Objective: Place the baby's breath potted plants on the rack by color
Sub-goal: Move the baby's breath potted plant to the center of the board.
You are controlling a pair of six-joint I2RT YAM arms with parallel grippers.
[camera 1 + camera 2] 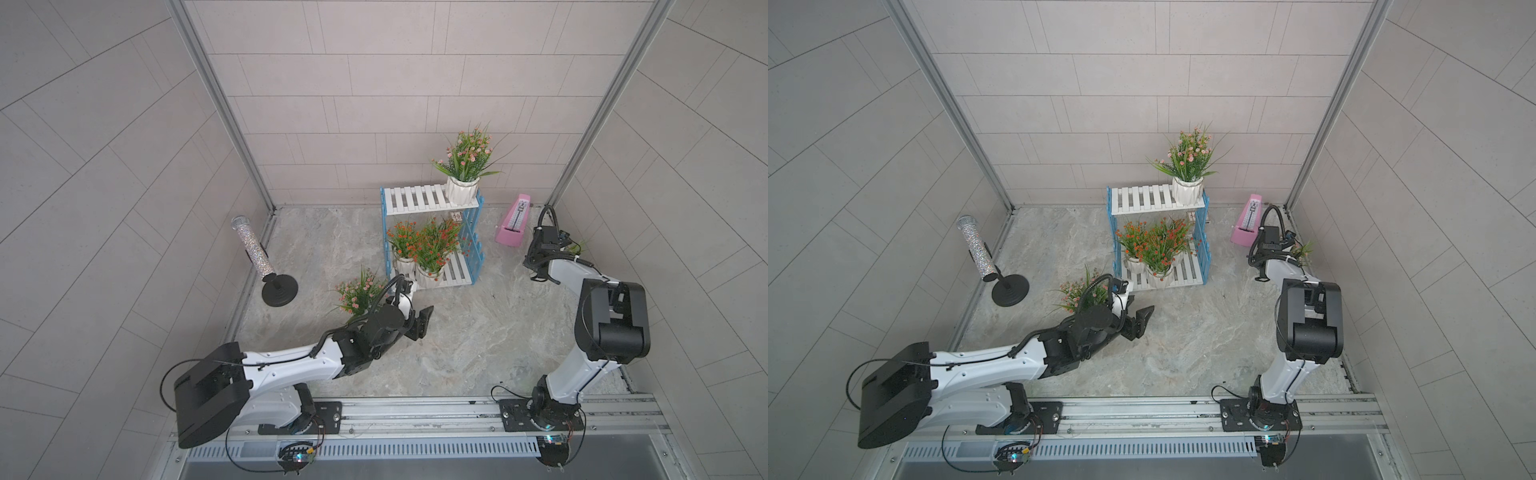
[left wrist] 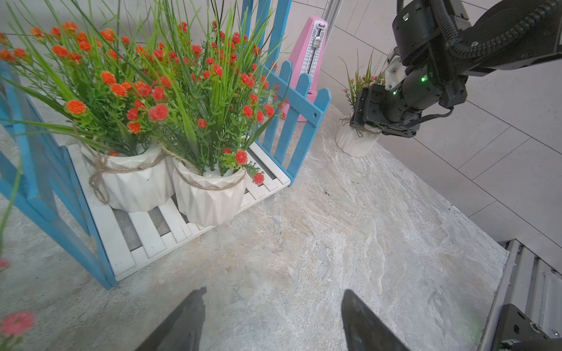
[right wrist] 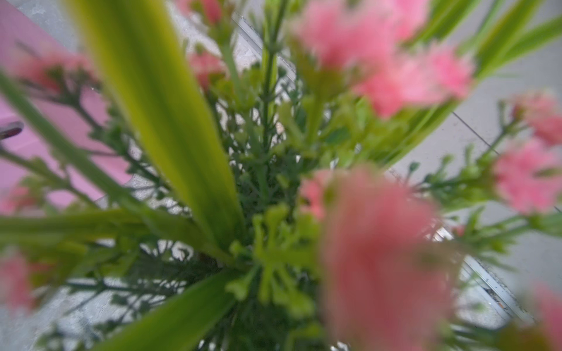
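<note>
Pink plant (image 3: pixel 380 249) pickup: right fingers (image 2: pixel 395 131) at pot (image 2: pixel 355 144), grip unclear; left fingers (image 2: pixel 188 322) spread, empty. Next: lift to rack (image 1: pixel 415 198) top.

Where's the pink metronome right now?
In both top views the pink metronome stands on the table near the back wall, just right of the rack.

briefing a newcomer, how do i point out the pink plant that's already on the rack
Find the blue-sided rack by the back wall. Its upper shelf holds one pot, at the end nearest the pink metronome. It alone there blooms pink; the lower-shelf pots bloom orange-red.
</note>
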